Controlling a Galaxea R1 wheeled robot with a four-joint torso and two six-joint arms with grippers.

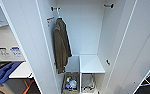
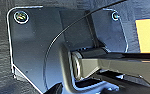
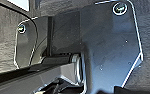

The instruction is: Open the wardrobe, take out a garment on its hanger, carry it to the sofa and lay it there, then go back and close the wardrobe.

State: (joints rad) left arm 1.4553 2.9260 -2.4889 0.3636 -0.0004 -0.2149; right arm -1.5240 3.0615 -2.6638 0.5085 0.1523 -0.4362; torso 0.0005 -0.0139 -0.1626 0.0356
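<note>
1. Progress, as I judge it: wardrobe (image 1: 91, 32) stands open, both doors swung wide, so step one looks done. No maroon jacket hangs inside, but a garment still does. What's plainly left: taking it out, laying it on the sofa, shutting the doors.

2. Grippers: wrist views give dark robot plate, a jointed bar and grey textured floor. Can't tell if either claw is spread, pressed together or pinching anything.

3. Nearest, low on the left of the head view: a blue bin (image 1: 2, 72), glossy plastic w/ a dark inside, beside a white counter edge.

4. Left door (image 1: 28, 50): flat, smooth white panel seen edge-on, full height. Right door (image 1: 138, 50): same, angled outward.

5. Wardrobe bottom: an open box (image 1: 70, 83) w/ small mixed items, blue and white bits. Next to it a white shelf (image 1: 91, 65), boxy, matte, w/ a dim compartment under it.

6. Further in: olive-brown coat (image 1: 61, 46), soft, limp fabric, hanging long against the left inner side, just beside the left door.

7. Farthest: plain white back panel, a small dark fitting (image 1: 108, 5) top right.
</note>
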